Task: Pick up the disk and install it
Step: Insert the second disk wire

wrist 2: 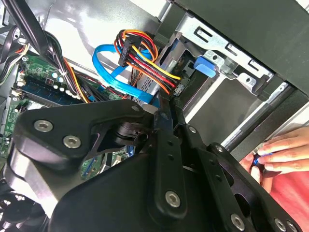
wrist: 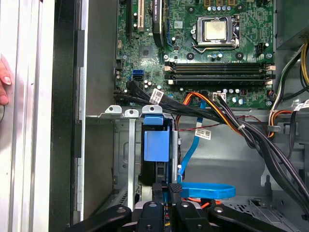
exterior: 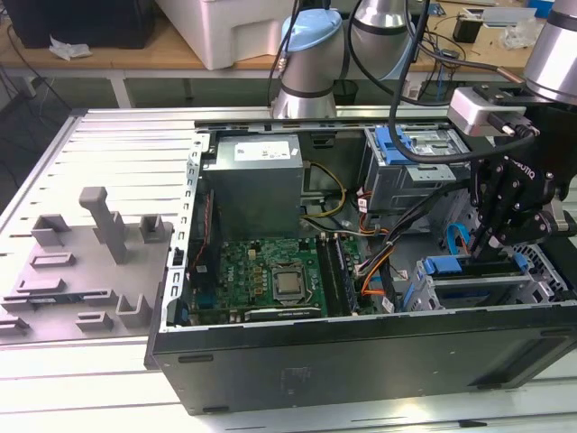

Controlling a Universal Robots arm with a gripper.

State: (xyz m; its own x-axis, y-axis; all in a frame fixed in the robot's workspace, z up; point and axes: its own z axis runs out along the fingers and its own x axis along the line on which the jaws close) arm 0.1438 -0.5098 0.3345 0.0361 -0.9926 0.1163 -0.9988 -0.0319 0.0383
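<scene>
The disk (wrist: 157,145) stands on edge in the metal drive cage (wrist: 123,145) of the open computer case, with its blue carrier frame facing the first wrist view. My gripper (wrist: 163,187) sits right over it, its black fingers (wrist: 175,188) drawn close together on the black middle part between the carrier's blue ends. In the second wrist view the fingertips (wrist 2: 164,108) meet on that black part. In the exterior view the gripper (exterior: 484,245) hangs over the front drive bay at that view's right, where the disk's blue carrier (exterior: 446,266) shows.
Bundled power wires (wrist 2: 145,58) and a blue data cable (wrist: 203,189) lie close beside the cage. The motherboard (exterior: 270,271) and grey power-supply box (exterior: 257,176) fill the case's other side. A person's hand (wrist 2: 282,150) rests outside the case wall. Grey fixtures (exterior: 90,262) stand on the table.
</scene>
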